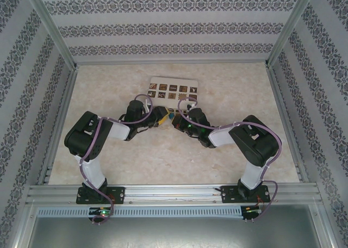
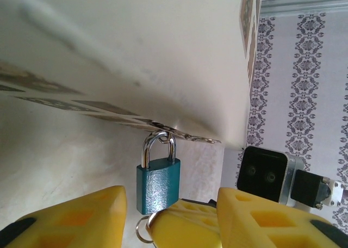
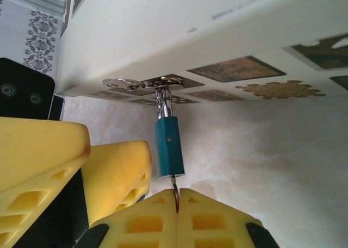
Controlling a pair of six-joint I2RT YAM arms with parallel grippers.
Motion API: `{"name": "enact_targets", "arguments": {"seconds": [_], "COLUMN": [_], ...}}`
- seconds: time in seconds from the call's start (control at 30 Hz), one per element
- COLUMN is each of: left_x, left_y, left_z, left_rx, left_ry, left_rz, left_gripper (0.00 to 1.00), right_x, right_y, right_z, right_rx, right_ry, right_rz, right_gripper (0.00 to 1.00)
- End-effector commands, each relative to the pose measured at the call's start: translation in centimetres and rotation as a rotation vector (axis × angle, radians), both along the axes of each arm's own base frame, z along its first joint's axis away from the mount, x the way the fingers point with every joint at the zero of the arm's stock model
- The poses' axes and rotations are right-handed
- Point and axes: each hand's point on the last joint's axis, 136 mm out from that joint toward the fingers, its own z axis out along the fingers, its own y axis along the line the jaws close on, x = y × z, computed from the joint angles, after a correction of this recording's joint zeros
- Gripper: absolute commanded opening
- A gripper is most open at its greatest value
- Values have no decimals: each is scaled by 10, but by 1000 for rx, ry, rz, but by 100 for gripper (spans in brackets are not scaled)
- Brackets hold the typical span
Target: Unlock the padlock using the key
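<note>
Handling: small blue-bodied metal padlock (image 2: pixel 157 183) with thin silver U-shaped shackle (image 2: pixel 159 146). Judged light, rigid, smooth-faced so likely slippery. It hangs loose, so it will probably swing or twist when the key is pushed or turned.
Location: hanging by the shackle from silver metal hasp (image 3: pixel 144 85) on the edge of cream box with dark square pictures (image 1: pixel 173 89). Body appears off the marbled beige tabletop (image 1: pixel 163 161), between the two arms.
Hold point: pinch across the flat blue faces. Not the shackle, too thin.
Left jaws: yellow, wide apart, nothing held. Padlock sits in the gap ahead of them. Contact cannot be told.
Key: thin silver blade (image 3: pixel 174 184) runs from the body's underside down into the right jaws. Silver ring (image 2: pixel 142 233) is near the body's lower corner. Depth in the keyway cannot be told.
Right jaws: yellow, closed tight on the key, directly under the padlock.
In the way: box close above, both jaws crowded at one spot, black wrist camera housing (image 2: pixel 263 172) near. Judged little room to rotate.
</note>
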Motion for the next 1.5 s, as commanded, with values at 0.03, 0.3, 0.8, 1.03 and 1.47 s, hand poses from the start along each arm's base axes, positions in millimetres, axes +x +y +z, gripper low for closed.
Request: {"name": "enact_targets", "arguments": {"seconds": [0.03,0.3,0.8,1.03,1.47], "left_x": [-1,-4,-11,-7,-5], "left_y": [1,10,9,6,1], "left_z": [-2,5,13,10,0], "left_rx": [-1,55,56,51,23], "left_ry": [28,10,4,6,35], "left_rz": [58,117,144,142,164], "left_gripper": [46,43,43,43,42], "right_x": [12,14,16,16,16], "right_y": [10,11,15,16,18], "right_z": [25,27,25,27,28], "right_rx": [58,62,80,89,103], "right_ry": [-72,-74,-67,-68,-60], "right_rz": [-17,-22,-18,-17,-7], "right_gripper": [0,0,0,0,0]}}
